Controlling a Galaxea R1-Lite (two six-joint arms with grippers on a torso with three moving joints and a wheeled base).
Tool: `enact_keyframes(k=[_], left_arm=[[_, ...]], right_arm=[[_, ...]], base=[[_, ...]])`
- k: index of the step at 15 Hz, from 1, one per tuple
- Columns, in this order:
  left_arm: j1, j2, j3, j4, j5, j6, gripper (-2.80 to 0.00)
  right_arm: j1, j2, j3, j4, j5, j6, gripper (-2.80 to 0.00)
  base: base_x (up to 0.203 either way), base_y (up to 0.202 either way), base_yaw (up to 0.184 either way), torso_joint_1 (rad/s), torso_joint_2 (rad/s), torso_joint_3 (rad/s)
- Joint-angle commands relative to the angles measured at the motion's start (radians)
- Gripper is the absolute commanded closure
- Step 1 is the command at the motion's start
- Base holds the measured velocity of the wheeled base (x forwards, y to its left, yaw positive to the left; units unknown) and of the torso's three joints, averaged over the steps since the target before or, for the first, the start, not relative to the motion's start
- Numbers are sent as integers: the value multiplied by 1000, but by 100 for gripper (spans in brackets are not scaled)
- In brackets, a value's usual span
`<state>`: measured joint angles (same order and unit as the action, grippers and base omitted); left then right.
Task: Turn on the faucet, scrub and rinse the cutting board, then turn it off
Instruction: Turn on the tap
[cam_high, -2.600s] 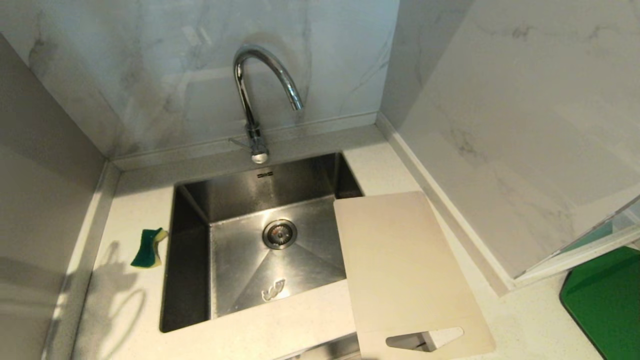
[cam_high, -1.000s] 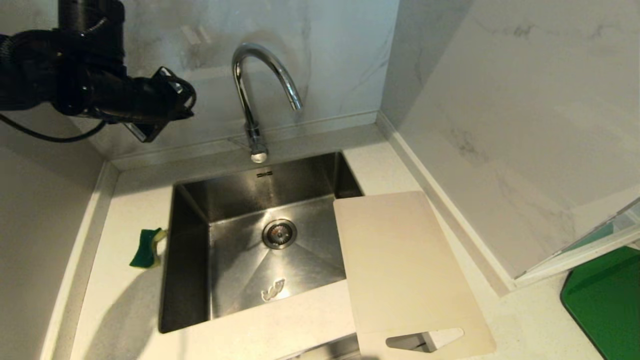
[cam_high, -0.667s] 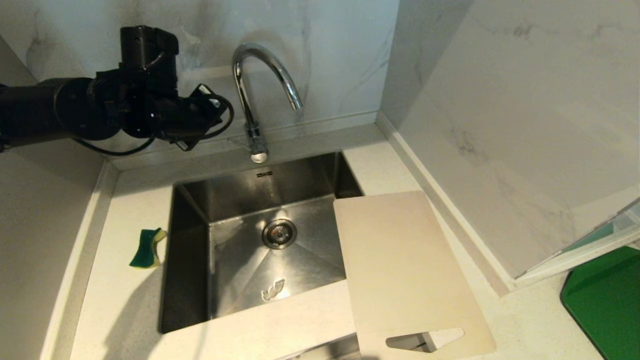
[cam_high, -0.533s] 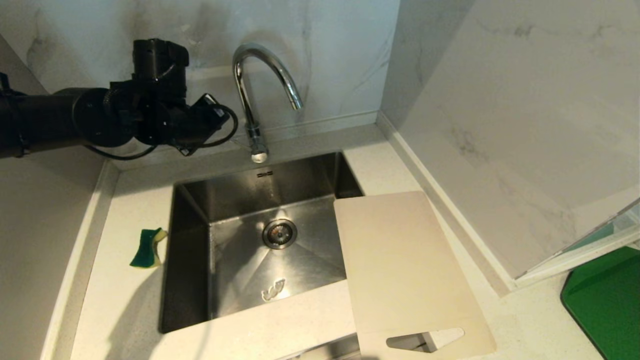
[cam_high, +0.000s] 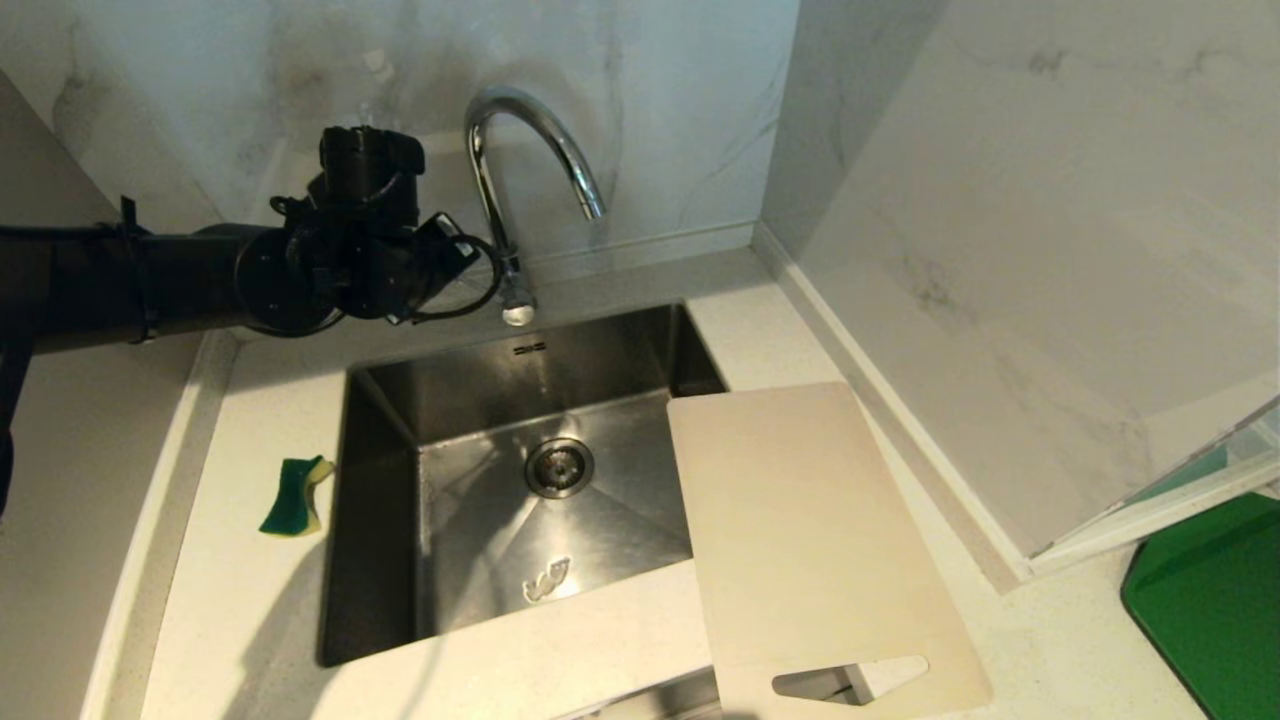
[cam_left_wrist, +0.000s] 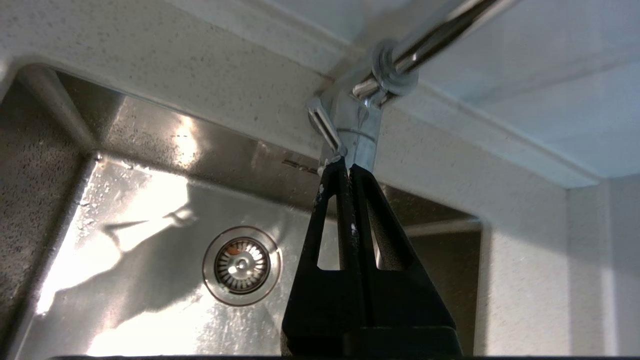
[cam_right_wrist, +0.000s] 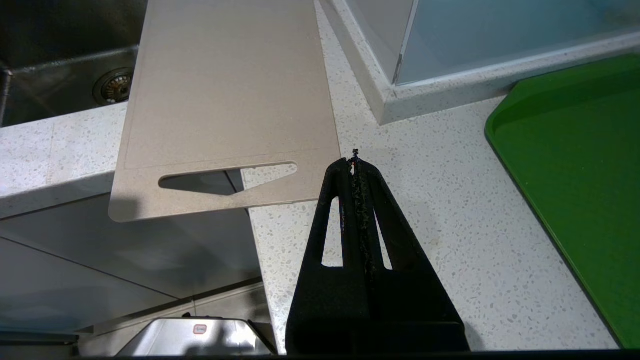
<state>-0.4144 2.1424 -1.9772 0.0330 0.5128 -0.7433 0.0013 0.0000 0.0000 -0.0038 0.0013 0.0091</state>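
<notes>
We are bringing our left gripper (cam_left_wrist: 346, 162), jaws pressed together and holding nothing, up to the faucet (cam_high: 508, 190). Its tip is sitting right at the base, with the small lever (cam_left_wrist: 324, 126) just beyond, angling off to one side. Our right gripper (cam_right_wrist: 356, 162), also clenched empty, is hanging near the cutting board (cam_high: 805, 540), which is lying across the sink's (cam_high: 385, 480) right edge.

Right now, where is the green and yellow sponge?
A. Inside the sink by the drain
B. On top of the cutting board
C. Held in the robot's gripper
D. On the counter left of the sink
D. The sponge lies on the pale counter just left of the sink, apart from the cutting board, and the left gripper is up by the faucet instead.
</notes>
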Motion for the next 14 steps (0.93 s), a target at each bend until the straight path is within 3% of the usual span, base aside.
enact_keyframes(k=[1,7,10,14], left_arm=[[-7,14,0,-1,7,1,-280],[-18,36,0,-5,16,0,-280],[-32,55,0,-96,22,-13,-280],[-44,95,-1,-142,127,-18,-280]], right_arm=[[0,0,2,-1,0,0,0],[0,0,2,-1,0,0,0],[0,0,2,-1,0,0,0],[0,0,2,-1,0,0,0]], base=[[0,0,0,0,0,0],[0,0,0,0,0,0],[0,0,0,0,0,0],[0,0,0,0,0,0]])
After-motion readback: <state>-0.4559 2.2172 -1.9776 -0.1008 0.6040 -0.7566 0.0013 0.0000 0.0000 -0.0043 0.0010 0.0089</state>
